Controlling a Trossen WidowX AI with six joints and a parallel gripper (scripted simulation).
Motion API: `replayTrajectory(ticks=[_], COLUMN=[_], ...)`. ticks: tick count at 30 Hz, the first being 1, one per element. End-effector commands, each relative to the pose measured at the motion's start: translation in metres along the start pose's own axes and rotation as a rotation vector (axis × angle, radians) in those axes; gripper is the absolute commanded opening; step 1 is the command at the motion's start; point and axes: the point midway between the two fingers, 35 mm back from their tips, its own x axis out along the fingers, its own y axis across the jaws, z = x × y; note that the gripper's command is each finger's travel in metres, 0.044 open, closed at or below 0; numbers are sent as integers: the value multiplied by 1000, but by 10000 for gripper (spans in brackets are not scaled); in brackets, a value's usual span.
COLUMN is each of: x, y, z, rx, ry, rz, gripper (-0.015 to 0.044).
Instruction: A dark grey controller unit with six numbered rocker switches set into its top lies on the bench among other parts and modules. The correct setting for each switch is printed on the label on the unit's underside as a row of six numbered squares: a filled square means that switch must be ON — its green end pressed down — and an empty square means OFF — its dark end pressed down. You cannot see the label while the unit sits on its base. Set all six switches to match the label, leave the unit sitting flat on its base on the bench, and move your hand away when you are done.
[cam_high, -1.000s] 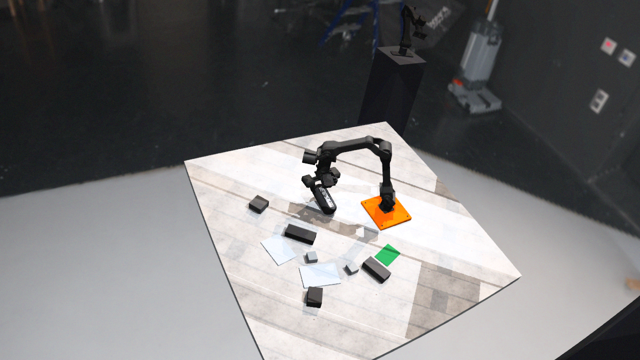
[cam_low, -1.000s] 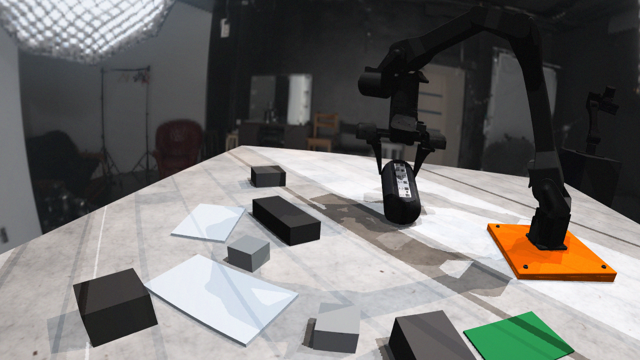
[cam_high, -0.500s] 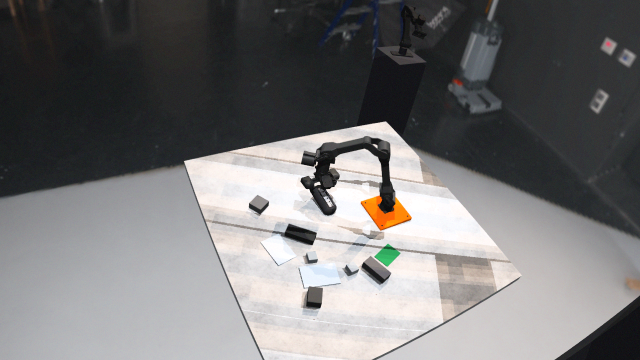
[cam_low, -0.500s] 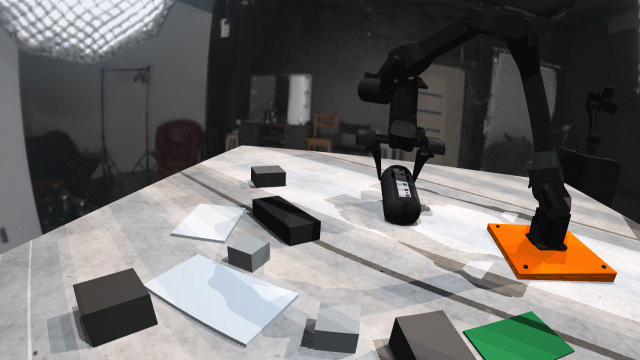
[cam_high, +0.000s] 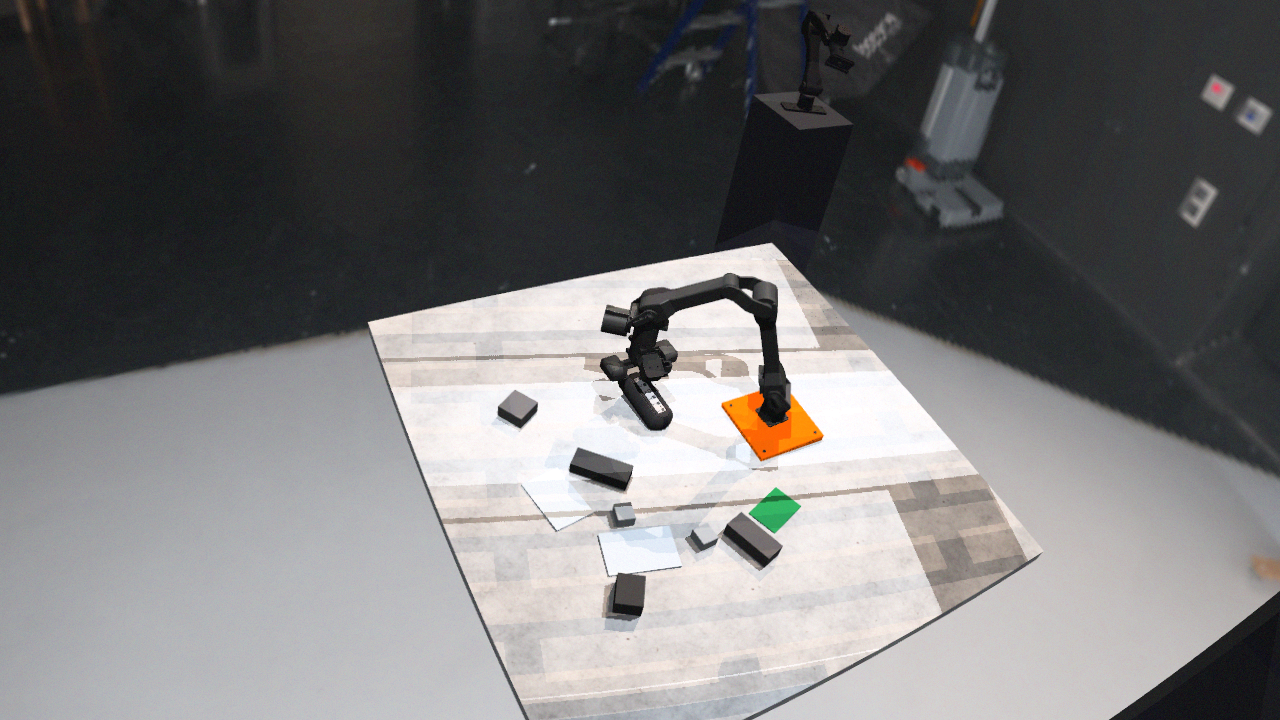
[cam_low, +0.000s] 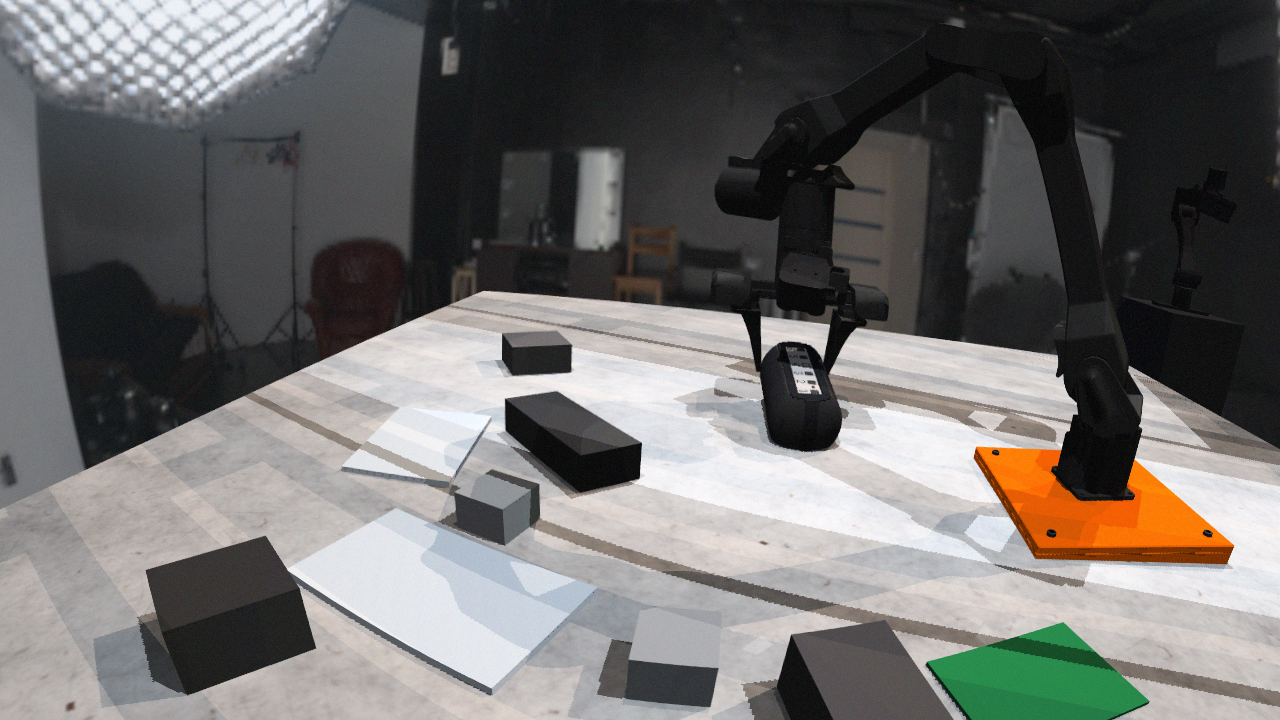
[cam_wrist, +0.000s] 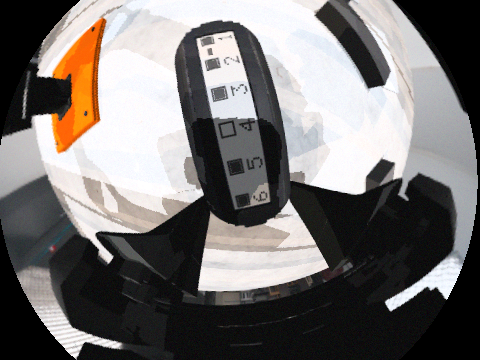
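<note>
The dark grey controller unit (cam_high: 649, 405) (cam_low: 799, 407) (cam_wrist: 192, 105) lies upside down on the bench, underside up, so its switches are hidden. Its light label (cam_wrist: 239, 107) shows six numbered squares: 1, 2, 3, 5 and 6 are filled, 4 is empty. My gripper (cam_high: 637, 372) (cam_low: 793, 362) (cam_wrist: 247, 192) points down over the unit's far end, the end with square 6. Its two fingers press against the unit's sides there. The unit rests low on the bench, and I cannot tell if that end is slightly raised.
The arm's orange base plate (cam_high: 792, 440) (cam_low: 1154, 528) (cam_wrist: 80, 90) is to the right. Dark blocks (cam_low: 536, 351) (cam_low: 572, 438) (cam_low: 228, 608) (cam_low: 859, 671), small grey cubes (cam_low: 494, 505) (cam_low: 671, 653), white sheets (cam_low: 420, 438) (cam_low: 438, 591) and a green sheet (cam_low: 1038, 676) lie toward the front and left.
</note>
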Motion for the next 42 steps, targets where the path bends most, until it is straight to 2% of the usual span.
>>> replayTrajectory(ticks=[1,24,28,36,42], x=[5,13,14,14,-24], y=[1,0,1,1,0], z=[2,-2,-2,-2,56], rx=[-10,-1,0,0,0], ry=[-14,-4,-3,-3,-9], rz=[3,2,2,2,2], gripper=[338,338,440,440,440])
